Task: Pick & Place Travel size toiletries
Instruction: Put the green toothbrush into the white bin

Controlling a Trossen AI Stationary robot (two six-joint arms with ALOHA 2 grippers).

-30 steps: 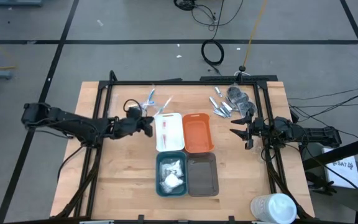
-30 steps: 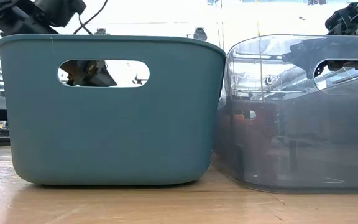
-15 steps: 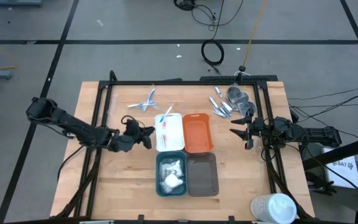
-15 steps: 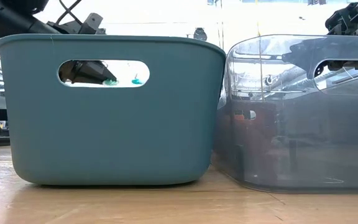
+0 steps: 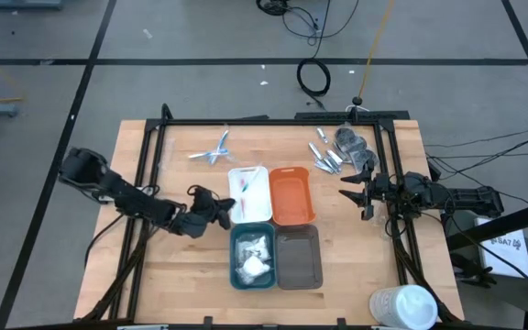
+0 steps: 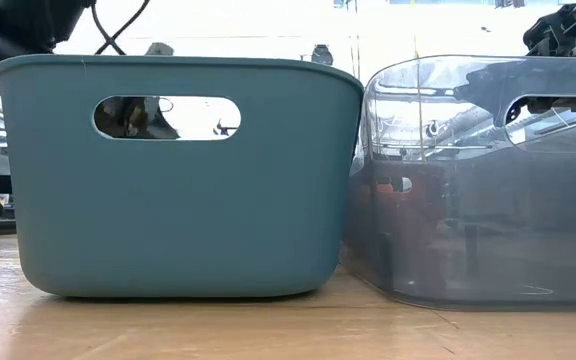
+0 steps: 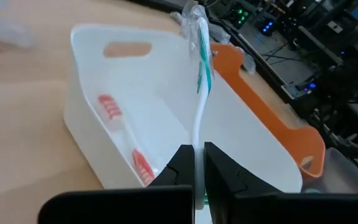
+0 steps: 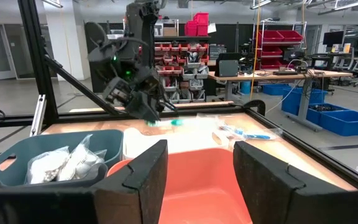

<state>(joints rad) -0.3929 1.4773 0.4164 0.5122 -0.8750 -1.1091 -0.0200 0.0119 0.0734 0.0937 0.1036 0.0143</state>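
My left gripper point(image 5: 220, 210) is shut on a slim blue clear-wrapped stick point(image 7: 201, 74) at the white tray's point(image 5: 262, 214) left rim. The stick reaches out over that tray, where a pink stick point(image 7: 124, 138) lies on the floor. More wrapped sticks point(image 5: 214, 148) lie on the table's far left part. White sachets point(image 5: 253, 257) sit in the teal tray point(image 5: 235, 275). Silver pieces point(image 5: 326, 156) and dark grey pieces point(image 5: 354, 147) lie far right. My right gripper point(image 5: 346, 194) hangs open just right of the orange tray point(image 5: 291, 194). My left gripper pinches the blue stick near its lower end point(image 7: 197, 146) between its two fingers point(image 7: 182, 163). The fingers come from the table's left, pointing toward the white tray, and the stick runs on along them past the tips. The stick is lifted clear above the tray.
The four trays stand packed together mid-table, with the grey tray point(image 5: 298, 258) near right of the teal one. A big white cup point(image 5: 406, 307) lies at the near right corner. A black frame point(image 5: 273, 121) rings the work area. Bare wood lies left and near.
My left gripper, shut throughout, has swung from beside the loose sticks toward the table's near edge and a little right, ending at the white tray's left rim. The blue stick has come along, lifted off the table, and now points over the white tray.
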